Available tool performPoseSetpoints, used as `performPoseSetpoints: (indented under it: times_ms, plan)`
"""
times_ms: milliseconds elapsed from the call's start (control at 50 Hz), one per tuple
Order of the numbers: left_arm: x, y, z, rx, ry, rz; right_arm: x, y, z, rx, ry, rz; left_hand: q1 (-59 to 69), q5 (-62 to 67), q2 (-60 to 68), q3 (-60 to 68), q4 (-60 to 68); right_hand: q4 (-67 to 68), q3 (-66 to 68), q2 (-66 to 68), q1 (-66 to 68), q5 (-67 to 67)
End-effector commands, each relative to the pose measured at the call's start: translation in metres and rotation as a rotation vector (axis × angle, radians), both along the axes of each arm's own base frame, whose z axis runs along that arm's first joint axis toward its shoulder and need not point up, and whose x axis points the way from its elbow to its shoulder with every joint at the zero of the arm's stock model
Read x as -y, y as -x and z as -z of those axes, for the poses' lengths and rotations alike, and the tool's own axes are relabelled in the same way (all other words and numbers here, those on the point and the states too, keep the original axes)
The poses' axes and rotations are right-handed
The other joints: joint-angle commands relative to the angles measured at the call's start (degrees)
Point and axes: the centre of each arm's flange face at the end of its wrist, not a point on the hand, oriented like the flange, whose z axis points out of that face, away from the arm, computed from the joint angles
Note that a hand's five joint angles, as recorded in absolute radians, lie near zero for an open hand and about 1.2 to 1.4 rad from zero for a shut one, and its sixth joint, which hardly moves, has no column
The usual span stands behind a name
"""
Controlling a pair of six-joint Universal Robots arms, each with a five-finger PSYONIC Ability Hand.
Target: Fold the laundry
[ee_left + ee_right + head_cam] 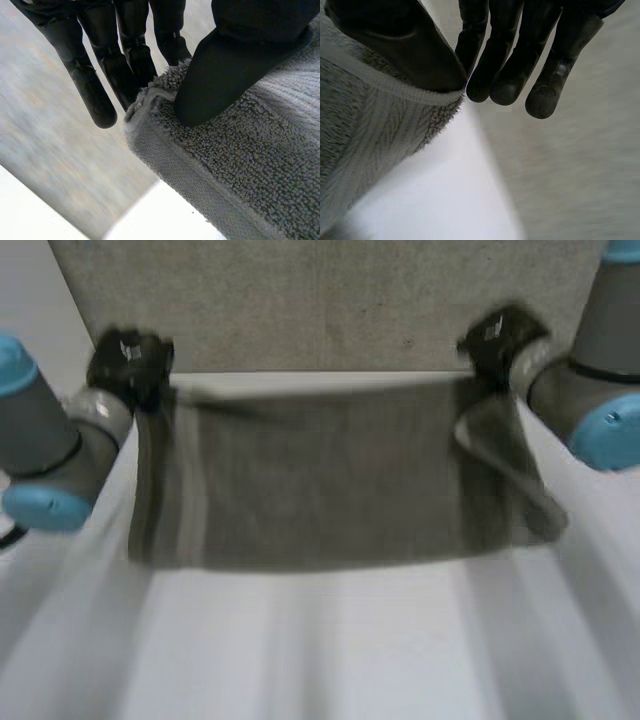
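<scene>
**Grey towel stretched between both hands**

The white table [320, 660] is lying beneath everything. Above it the grey towel [320, 480] is spreading wide between the two arms, with its striped band running down the left side. The left hand [128, 362] is pinching the towel's far left corner, its thumb pressing the pile against straight fingers. The right hand [497, 338] is pinching the far right corner the same way, its thumb sitting on the hem.

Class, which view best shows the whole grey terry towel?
Head view: the grey terry towel spreads between both hands, full width visible. The wrist views each show one corner, pinched by left hand or right hand.
</scene>
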Motion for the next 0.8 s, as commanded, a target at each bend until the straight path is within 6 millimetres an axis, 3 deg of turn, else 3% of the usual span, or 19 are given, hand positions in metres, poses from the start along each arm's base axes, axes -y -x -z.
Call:
performPoseSetpoints:
  times_ms: [20, 60, 100, 200, 260, 300, 340, 360, 400, 420, 460, 480, 520, 540, 560, 580, 620, 680, 800]
  plan:
    - [0.011, 0.012, -0.102, -0.242, 0.343, 0.027, 0.008, -0.008, -0.109, 0.246, 0.528, -0.002, 13.2, 12.0, 10.3, 10.3, 10.2, 3.0, 2.8, 2.4, 3.7, 2.0]
    - [0.003, 0.007, -0.145, -0.388, 0.478, 0.047, 0.003, -0.006, -0.123, 0.269, 0.58, -0.006, 13.2, 12.0, 10.3, 10.3, 10.2, 3.0, 2.8, 2.4, 3.7, 2.0]
    - [-0.001, 0.004, -0.158, -0.438, 0.518, 0.056, -0.001, -0.006, -0.128, 0.275, 0.601, -0.015, 13.2, 12.0, 10.3, 10.3, 10.2, 3.0, 2.8, 2.4, 3.7, 2.0]
    - [-0.006, 0.002, -0.157, -0.455, 0.503, 0.05, -0.012, -0.008, -0.119, 0.235, 0.525, -0.071, 13.2, 12.0, 10.3, 10.3, 10.2, 3.0, 2.8, 2.4, 3.7, 2.0]
    - [-0.005, -0.004, -0.131, -0.431, 0.407, 0.023, -0.019, -0.009, -0.096, 0.176, 0.386, -0.122, 13.2, 12.0, 10.3, 10.3, 10.2, 3.0, 2.8, 2.4, 3.7, 2.0]
    - [-0.006, -0.006, -0.114, -0.415, 0.349, 0.011, -0.025, -0.01, -0.063, 0.11, 0.205, -0.182, 13.2, 12.0, 10.3, 10.3, 10.2, 3.0, 2.8, 2.4, 3.7, 2.0]
    - [-0.008, -0.015, -0.073, -0.374, 0.227, -0.027, -0.029, -0.01, -0.046, 0.088, 0.114, -0.206, 13.2, 12.0, 10.3, 10.3, 10.2, 3.0, 2.8, 2.4, 3.7, 2.0]
    - [-0.008, -0.015, -0.073, -0.374, 0.226, -0.027, -0.029, -0.01, -0.046, 0.088, 0.113, -0.207, 13.2, 12.0, 10.3, 10.3, 10.2, 3.0, 2.8, 2.4, 3.7, 2.0]
    - [-0.013, -0.031, -0.026, -0.332, 0.096, -0.077, -0.041, -0.009, -0.004, 0.026, -0.074, -0.241, 13.2, 12.0, 10.3, 10.3, 10.2, 3.0, 2.8, 2.4, 3.7, 2.0]
    - [-0.013, -0.031, -0.026, -0.331, 0.095, -0.077, -0.041, -0.009, -0.004, 0.026, -0.075, -0.241, 13.2, 12.0, 10.3, 10.3, 10.2, 3.0, 2.8, 2.4, 3.7, 2.0]
    - [-0.018, -0.036, -0.004, -0.311, 0.032, -0.092, -0.053, -0.006, 0.04, -0.037, -0.221, -0.261, 13.2, 12.0, 10.3, 10.3, 10.2, 3.0, 2.8, 2.4, 3.7, 2.0]
    - [-0.027, -0.038, 0.022, -0.289, -0.042, -0.098, -0.053, -0.006, 0.04, -0.037, -0.221, -0.261, 13.2, 12.0, 10.3, 10.3, 10.2, 3.0, 2.8, 2.4, 3.7, 2.0]
    - [-0.035, -0.04, 0.046, -0.269, -0.11, -0.098, -0.064, -0.003, 0.082, -0.102, -0.313, -0.287, 13.2, 12.0, 10.3, 10.3, 10.2, 3.0, 2.8, 2.4, 3.7, 2.0]
    - [-0.035, -0.04, 0.046, -0.269, -0.11, -0.098, -0.064, -0.002, 0.082, -0.103, -0.313, -0.287, 13.2, 12.0, 10.3, 10.3, 10.2, 3.0, 2.8, 2.4, 3.7, 2.0]
    - [-0.041, -0.04, 0.062, -0.256, -0.154, -0.092, -0.068, -0.001, 0.102, -0.12, -0.341, -0.297, 13.2, 12.0, 10.3, 10.3, 10.2, 3.0, 2.8, 2.4, 3.7, 2.0]
    - [-0.045, -0.04, 0.078, -0.246, -0.19, -0.091, -0.068, -0.001, 0.102, -0.121, -0.342, -0.297, 13.2, 12.0, 10.3, 10.3, 10.2, 3.0, 2.8, 2.4, 3.7, 2.0]
    - [-0.049, -0.041, 0.09, -0.238, -0.22, -0.091, -0.072, 0.001, 0.133, -0.129, -0.36, -0.3, 13.2, 12.0, 10.3, 10.3, 10.2, 3.0, 2.8, 2.4, 3.7, 2.0]
    - [-0.053, -0.042, 0.102, -0.232, -0.249, -0.097, -0.073, 0.003, 0.154, -0.122, -0.342, -0.288, 13.2, 12.0, 10.3, 10.3, 10.2, 3.0, 2.8, 2.4, 3.7, 2.0]
    - [-0.052, -0.047, 0.099, -0.237, -0.239, -0.11, -0.071, 0.004, 0.162, -0.083, -0.295, -0.247, 13.2, 12.0, 10.3, 10.3, 10.2, 1.1, 0.9, 0.4, 1.7, 0.0]
